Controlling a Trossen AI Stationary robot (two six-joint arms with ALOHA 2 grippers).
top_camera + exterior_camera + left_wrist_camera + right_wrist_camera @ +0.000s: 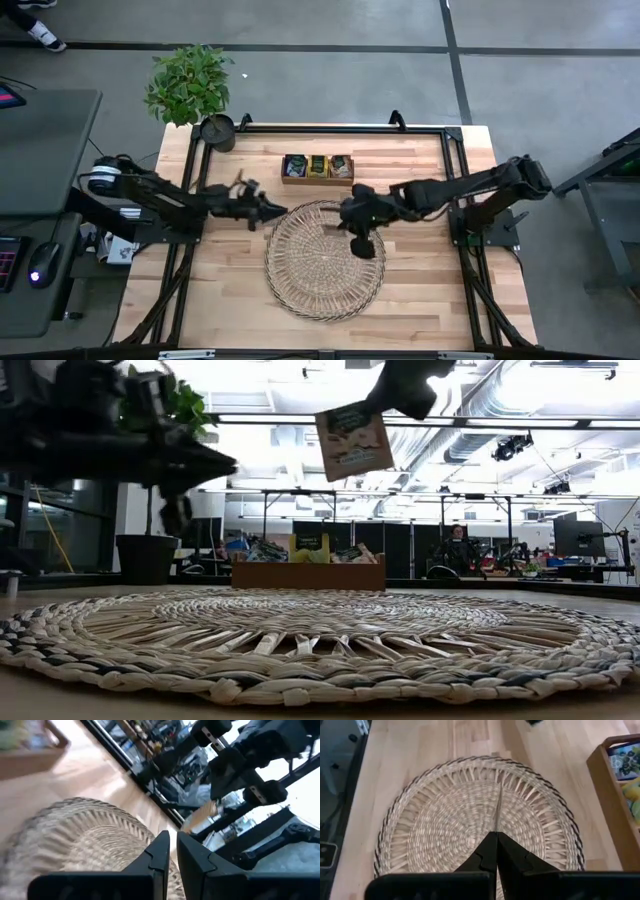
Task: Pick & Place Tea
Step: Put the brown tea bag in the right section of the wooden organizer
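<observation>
**Tea sachet pinched above woven tray**

High view: The right gripper (362,232) is hanging over the upper right part of the round woven tray (325,261), which is lying mid-table on the wooden table (420,290). The left gripper (272,212) is waiting just beside the tray's upper left rim. A wooden box (317,170) holding sachets is sitting beyond the tray, near the table's far edge; a potted plant (195,90) is standing at the far left corner.

Low view: One tea sachet (353,442) is hanging tilted in the air, well above the tray (320,645), its upper corner being gripped from above by the right gripper (385,402). The left arm's gripper (205,463) is showing dark and blurred at the left. The box (308,573) is standing behind the tray with sachets poking up.

Left wrist view: The left fingers (157,851) are standing nearly together with only a narrow slit between them, holding nothing; the tray (85,837) is lying beyond them.

Right wrist view: The right fingers (487,852) are pressing together on the sachet (498,810), which is showing edge-on as a thin line running out from the tips over the tray's (435,830) centre. The box (612,800) is lying off to the side.
</observation>
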